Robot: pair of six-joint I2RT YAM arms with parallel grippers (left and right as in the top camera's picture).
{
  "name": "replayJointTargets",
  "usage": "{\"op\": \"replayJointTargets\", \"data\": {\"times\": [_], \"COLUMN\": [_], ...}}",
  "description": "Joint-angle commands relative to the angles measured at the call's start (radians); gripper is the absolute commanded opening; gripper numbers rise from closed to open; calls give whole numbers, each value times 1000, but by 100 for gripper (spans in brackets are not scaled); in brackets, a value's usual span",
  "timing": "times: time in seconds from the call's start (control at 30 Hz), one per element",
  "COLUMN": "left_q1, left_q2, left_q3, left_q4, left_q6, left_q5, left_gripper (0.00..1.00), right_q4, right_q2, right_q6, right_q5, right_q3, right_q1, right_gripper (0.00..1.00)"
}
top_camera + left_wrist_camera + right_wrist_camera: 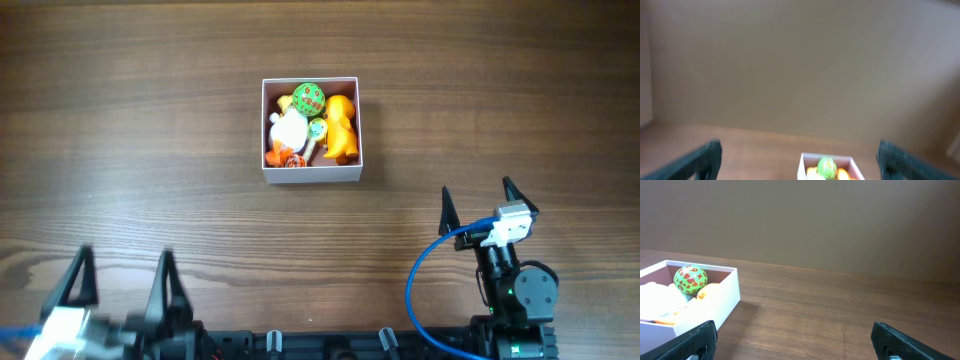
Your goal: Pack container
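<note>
While both arms sit at the near edge of the desk point(140, 140), the left gripper point(122, 280) is spread wide, its dark fingers point(80, 278) well apart, grasping nothing and touching nothing. The right gripper point(481, 203) is likewise released, its jaws splayed and empty above bare wood, with a blue cable point(418, 275) looping beside its arm.

Well apart from both, toward the middle of the desk, stands the container point(310, 173), a small square white-walled box, upright and open on top. It is crowded with toys: a green ball with red markings point(308, 97) at the far side, an orange figure point(342, 125) along the right wall, a white toy point(289, 129) on the left and a small orange-red piece point(291, 158) at the near left corner. They lie touching one another, and part of the floor shows between them.

From the left wrist everything is blurred, and the frame's lower edge cuts off the container. From the right wrist only its right part shows, and the toys' shapes are hard to make out
</note>
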Motion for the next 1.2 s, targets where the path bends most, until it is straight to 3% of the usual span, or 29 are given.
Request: {"op": "replayJointTargets", "data": {"times": [0.0, 0.13, 0.23, 0.73, 0.93, 1.17], "left_q1": [-3, -3, -3, -4, -5, -5], "left_q2": [-8, -8, -8, -8, -8, -8], "left_q3": [-223, -543, -683, -823, -823, -823], "left_q4": [222, 582, 695, 604, 579, 579], "left_q6": [2, 1, 1, 11, 202, 208], "left_q5": [15, 35, 43, 42, 87, 90], "left_gripper": [100, 100, 100, 100, 100, 100], "right_q4": [5, 5, 5, 5, 5, 5], "right_q2": [-6, -6, -6, -6, -6, -6], "right_q6": [-5, -5, -5, -5, -5, -5], "right_q5": [-12, -12, -12, -12, -12, -12], "right_q3": [-7, -7, -7, -7, -7, -7], "right_q1": [-4, -4, -4, -4, -4, -4], "right_gripper": [100, 100, 100, 100, 100, 100]}}
